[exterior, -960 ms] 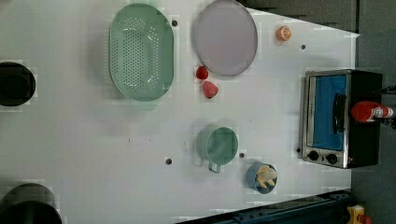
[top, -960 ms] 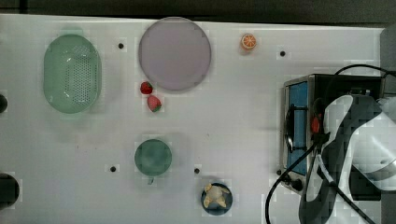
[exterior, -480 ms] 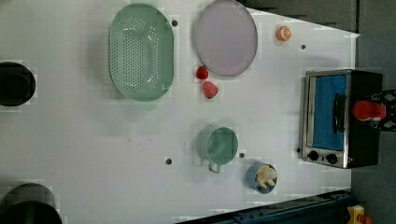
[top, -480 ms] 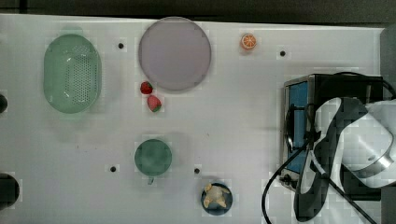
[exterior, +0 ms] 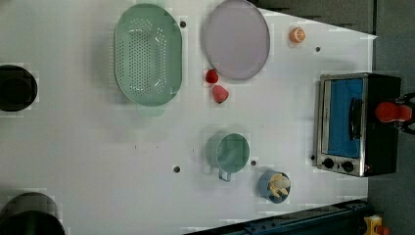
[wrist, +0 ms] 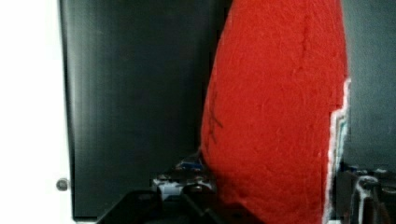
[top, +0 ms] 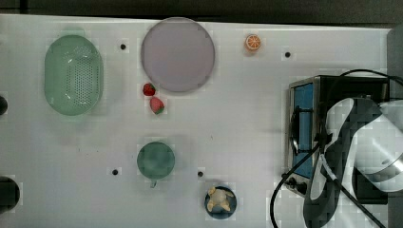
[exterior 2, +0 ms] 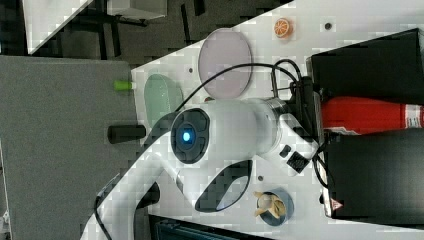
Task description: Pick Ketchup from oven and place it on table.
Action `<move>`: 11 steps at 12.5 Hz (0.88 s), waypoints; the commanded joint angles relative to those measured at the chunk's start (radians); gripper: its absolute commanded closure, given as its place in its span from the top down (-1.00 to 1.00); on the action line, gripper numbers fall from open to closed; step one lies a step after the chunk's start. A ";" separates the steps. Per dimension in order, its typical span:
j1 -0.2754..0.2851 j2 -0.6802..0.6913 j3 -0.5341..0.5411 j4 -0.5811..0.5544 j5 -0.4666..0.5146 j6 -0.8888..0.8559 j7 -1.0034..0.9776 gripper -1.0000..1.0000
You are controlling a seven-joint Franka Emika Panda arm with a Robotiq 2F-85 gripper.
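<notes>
The ketchup (exterior 2: 367, 116) is held at the oven's (exterior: 381, 125) black top, at the table's (exterior: 274, 122) edge on the left view's right. It is being straddled by the gripper (exterior 2: 312, 117), whose fingers are flanking the red body; they are pressing it.

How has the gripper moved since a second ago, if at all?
Yes: the gripper came down a little over the oven, alongside the ketchup.
</notes>
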 commanded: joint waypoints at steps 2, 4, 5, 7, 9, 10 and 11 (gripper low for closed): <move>0.043 -0.098 -0.003 0.158 -0.059 -0.160 0.005 0.27; 0.080 -0.144 0.024 0.244 -0.098 -0.295 0.004 0.26; 0.101 -0.167 0.049 0.280 -0.109 -0.351 0.004 0.27; 0.144 -0.213 0.121 0.321 -0.118 -0.438 0.004 0.27; 0.181 -0.252 0.211 0.323 -0.118 -0.518 0.004 0.26; 0.194 -0.260 0.256 0.322 -0.118 -0.556 0.004 0.27; 0.204 -0.262 0.298 0.321 -0.118 -0.585 0.004 0.27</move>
